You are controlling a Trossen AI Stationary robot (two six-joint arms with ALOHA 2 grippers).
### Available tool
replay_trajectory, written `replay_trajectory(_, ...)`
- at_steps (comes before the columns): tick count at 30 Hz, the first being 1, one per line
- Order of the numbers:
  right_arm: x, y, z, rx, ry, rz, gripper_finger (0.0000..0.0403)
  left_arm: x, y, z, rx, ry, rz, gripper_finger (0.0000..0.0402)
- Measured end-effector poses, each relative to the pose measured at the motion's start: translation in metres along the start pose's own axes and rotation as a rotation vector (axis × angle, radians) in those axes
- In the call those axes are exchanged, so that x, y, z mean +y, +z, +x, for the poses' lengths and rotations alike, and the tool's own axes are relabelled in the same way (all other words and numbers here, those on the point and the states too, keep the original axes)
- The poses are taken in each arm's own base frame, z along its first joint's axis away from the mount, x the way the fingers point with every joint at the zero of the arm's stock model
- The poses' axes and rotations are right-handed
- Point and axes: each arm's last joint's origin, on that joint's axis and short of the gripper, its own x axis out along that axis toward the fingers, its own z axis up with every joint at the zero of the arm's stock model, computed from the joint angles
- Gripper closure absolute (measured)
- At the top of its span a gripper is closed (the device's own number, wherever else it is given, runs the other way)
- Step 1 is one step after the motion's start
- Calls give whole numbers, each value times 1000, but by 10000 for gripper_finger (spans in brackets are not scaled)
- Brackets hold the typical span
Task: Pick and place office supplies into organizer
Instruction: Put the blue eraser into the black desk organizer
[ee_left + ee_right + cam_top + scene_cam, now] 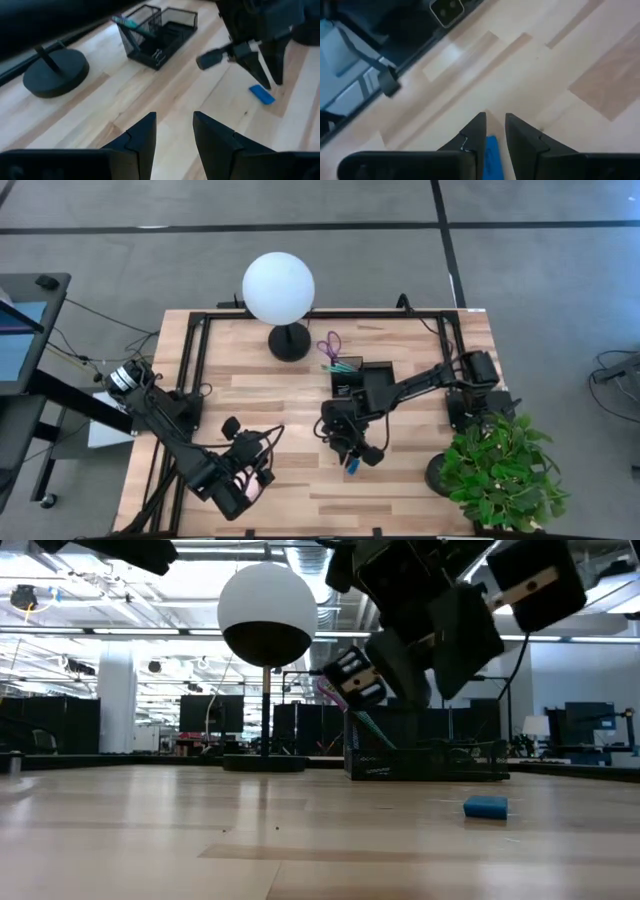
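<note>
The right gripper (352, 457) is hanging over the small blue eraser (352, 466), which is lying flat on the table (300, 390) near the front edge, well apart from the organizer (362, 385) behind it. Of the two arms the right one is plainly the nearer; the left gripper (262, 477) is waiting off to the side by the front left of the table, its fingers parted a little and holding nothing.

In the right wrist view the eraser (491, 155) is showing between the two dark fingers (476, 132), partly hidden behind the one beside it, with its long axis running roughly along the line the camera is looking, not across the gap. So the fingers seem to be straddling its narrow width, which I judge to be the easier way to pinch it. They are standing slightly apart with nothing in their hold. The left wrist view is showing the right gripper's tips (267, 70) above the eraser (262, 94) and not yet touching it; the eraser is lying just below and a shade to one side of them.

The coming move, I judge, is to open the right fingers wider, since the eraser is lying almost directly beneath. The organizer already has the purple-handled scissors (330, 345) and a teal pen (340, 366) standing in it.
</note>
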Motion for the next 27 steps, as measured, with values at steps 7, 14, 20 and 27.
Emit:
replay_trajectory(7, 4, 7, 5, -22, -9, 190, 337, 0, 1, 0, -33, 7, -1, 276)
replay_trajectory(14, 24, -2, 21, 210, -129, 138, 336, 0, 1, 1, -33, 9, 6, 276)
replay_trajectory(20, 38, -1, 32, 356, -257, 35, 318, 1, 2, 2, -32, 16, 24, 276)
replay_trajectory(27, 55, 8, 40, 406, -277, 21, 272, 2, 4, 6, -31, 28, 36, 276)
